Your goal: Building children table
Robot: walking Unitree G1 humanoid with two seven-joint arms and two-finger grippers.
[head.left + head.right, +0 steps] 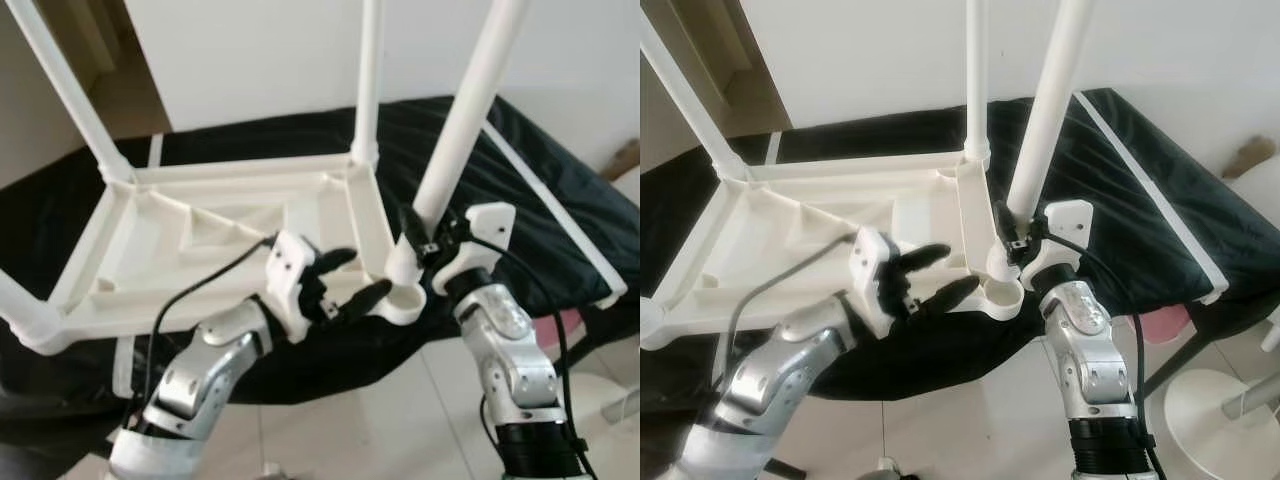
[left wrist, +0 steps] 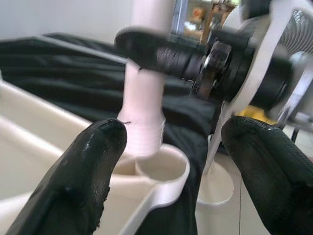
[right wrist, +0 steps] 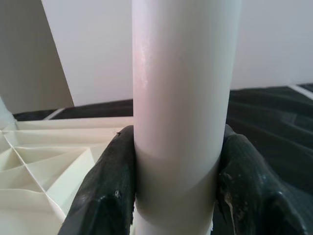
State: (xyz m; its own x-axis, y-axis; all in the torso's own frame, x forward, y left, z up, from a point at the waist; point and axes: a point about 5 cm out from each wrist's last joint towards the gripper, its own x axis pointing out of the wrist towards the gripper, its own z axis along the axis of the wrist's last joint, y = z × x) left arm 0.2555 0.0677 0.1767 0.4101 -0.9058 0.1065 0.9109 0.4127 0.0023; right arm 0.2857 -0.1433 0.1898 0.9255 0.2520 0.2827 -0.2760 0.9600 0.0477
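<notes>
Right gripper [image 1: 425, 245] clamps the white plastic tubular leg [image 1: 462, 120] tilted above the inverted white table top's corner socket [image 1: 405, 297], left gripper [image 1: 345, 282] open beside it; misalignment may cross-thread it.

A black cloth [image 1: 560, 190] with white stripes is covering the surface and draping over its near edge. A white wall [image 1: 260, 50] is standing at the far side. Pale floor tiles [image 1: 400, 420] are showing near, a white round base [image 1: 1215, 415] is sitting at the near right, and something pink [image 1: 1165, 325] is peeking from under the cloth's right edge.
</notes>
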